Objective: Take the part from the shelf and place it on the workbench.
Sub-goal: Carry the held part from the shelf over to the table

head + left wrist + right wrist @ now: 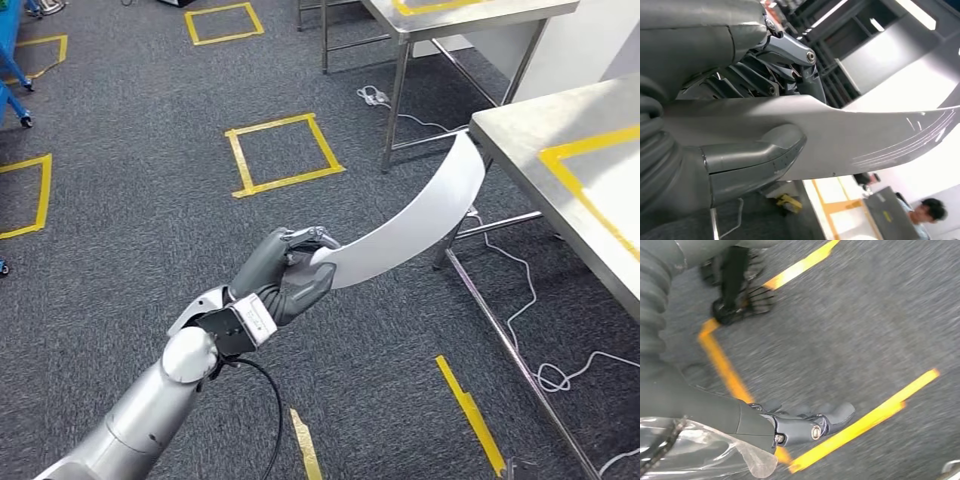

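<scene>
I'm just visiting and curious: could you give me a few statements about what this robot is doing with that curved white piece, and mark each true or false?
1. The left hand holds the curved white part by one end. True.
2. The part already lies flat on the workbench. False: it is held in the air, its far end near the bench's corner.
3. Yellow tape marks the workbench top. True.
4. The right hand grips the part too. False: it hangs over the carpet with nothing in it.
5. The floor is bare wood. False: it is grey carpet with yellow tape squares.

Grey carpeted floor (136, 200) bears yellow tape squares (283, 152) and white cables (528, 300); steel workbench (528, 125) carries yellow tape.
</scene>
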`<action>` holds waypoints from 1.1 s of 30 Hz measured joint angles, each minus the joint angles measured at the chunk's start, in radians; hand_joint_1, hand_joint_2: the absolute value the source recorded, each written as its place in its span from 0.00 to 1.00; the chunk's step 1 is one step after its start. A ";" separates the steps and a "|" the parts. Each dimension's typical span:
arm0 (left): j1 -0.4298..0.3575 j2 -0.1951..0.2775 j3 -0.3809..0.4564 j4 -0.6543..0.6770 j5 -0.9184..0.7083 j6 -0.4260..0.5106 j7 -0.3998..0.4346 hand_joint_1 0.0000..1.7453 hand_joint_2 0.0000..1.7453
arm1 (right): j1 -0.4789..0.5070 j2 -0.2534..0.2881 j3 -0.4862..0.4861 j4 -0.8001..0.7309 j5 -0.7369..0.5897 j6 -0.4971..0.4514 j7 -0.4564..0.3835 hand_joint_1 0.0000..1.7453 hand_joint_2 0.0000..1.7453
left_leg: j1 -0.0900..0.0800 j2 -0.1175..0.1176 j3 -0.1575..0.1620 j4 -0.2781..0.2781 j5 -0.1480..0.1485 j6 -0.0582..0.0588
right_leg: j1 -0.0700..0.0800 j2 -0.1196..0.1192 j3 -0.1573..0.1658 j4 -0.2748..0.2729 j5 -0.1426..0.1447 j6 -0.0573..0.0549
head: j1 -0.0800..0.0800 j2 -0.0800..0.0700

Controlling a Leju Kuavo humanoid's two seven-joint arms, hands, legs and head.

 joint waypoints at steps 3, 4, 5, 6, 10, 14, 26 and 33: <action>0.003 0.002 -0.001 0.000 0.007 -0.005 0.002 1.00 1.00 | 0.011 -0.006 0.001 0.001 0.048 -0.020 0.122 0.00 1.00 | -0.001 0.035 -0.001 0.000 0.000 0.001 | 0.000 -0.040 -0.074 0.162 -0.065 0.013 | 0.001 0.000; 0.003 0.002 -0.001 0.000 0.011 -0.007 0.002 1.00 1.00 | 0.018 -0.007 0.002 0.002 0.066 -0.019 0.169 0.00 1.00 | -0.001 0.047 -0.002 0.000 -0.001 0.000 | -0.002 -0.045 -0.077 0.171 -0.058 0.018 | 0.001 0.000; 0.003 0.002 -0.002 0.000 0.017 -0.010 0.003 1.00 1.00 | 0.025 -0.008 0.005 0.003 0.088 -0.013 0.230 0.00 1.00 | 0.000 0.058 -0.002 0.002 -0.002 -0.002 | -0.003 -0.050 -0.061 0.143 -0.037 0.022 | 0.001 0.000; 0.001 0.002 -0.002 0.000 0.022 -0.012 0.003 1.00 1.00 | 0.031 -0.009 0.009 0.004 0.107 -0.004 0.288 0.00 1.00 | 0.000 0.068 -0.002 0.005 -0.004 -0.005 | -0.005 -0.060 -0.028 0.085 -0.005 0.025 | 0.002 0.000; -0.017 -0.004 -0.007 0.003 0.038 -0.024 0.003 1.00 1.00 | 0.034 -0.009 0.025 0.012 0.158 0.043 0.473 0.00 1.00 | -0.010 0.105 -0.008 0.028 -0.020 -0.024 | 0.000 -0.101 0.064 -0.082 0.039 0.006 | -0.001 0.000; -0.036 -0.022 -0.019 0.010 0.044 -0.026 0.002 1.00 1.00 | 0.048 -0.007 0.036 0.020 0.193 0.080 0.623 0.00 1.00 | -0.003 0.088 -0.019 0.070 -0.054 -0.039 | -0.001 -0.068 0.063 -0.081 0.046 -0.022 | -0.005 0.000; -0.057 -0.031 -0.034 0.025 0.058 -0.041 0.000 1.00 1.00 | 0.051 0.001 0.040 0.023 0.221 0.118 0.653 0.00 1.00 | 0.000 -0.048 0.015 0.036 -0.042 -0.013 | -0.005 0.057 0.042 -0.084 0.072 -0.014 | -0.007 0.000; -0.082 -0.038 -0.038 0.031 0.039 -0.044 -0.002 1.00 1.00 | 0.048 0.003 0.043 0.027 0.236 0.144 0.667 0.00 1.00 | 0.005 0.034 0.014 0.002 -0.014 -0.002 | -0.004 -0.039 -0.072 0.138 -0.048 0.013 | 0.004 0.000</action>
